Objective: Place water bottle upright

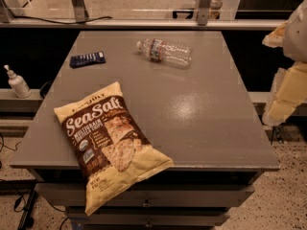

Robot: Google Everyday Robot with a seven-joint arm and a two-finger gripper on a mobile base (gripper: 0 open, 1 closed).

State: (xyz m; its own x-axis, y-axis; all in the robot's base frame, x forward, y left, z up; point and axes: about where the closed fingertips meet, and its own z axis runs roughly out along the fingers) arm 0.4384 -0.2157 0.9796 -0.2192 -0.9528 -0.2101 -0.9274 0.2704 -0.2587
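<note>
Your main risk is the water bottle (165,52) rolling: it lies on its side, round and ribbed, so a glancing touch from the hand (286,92) could send it across the tabletop (201,109), perhaps off the far edge, which is near. A grip too close to one end would likely let it swing or slip as you turn it, and letting go before the base sits flat would probably tip it again. The thin clear plastic may also buckle under a hard squeeze.

The hand sits at the right edge of the view, beside the tabletop and well apart from the bottle; its fingers are wide apart.

The bottle rests on the far part of the tabletop, white cap pointing left, red-and-blue label band towards the cap end, well apart from the chip bag (109,140)
</note>
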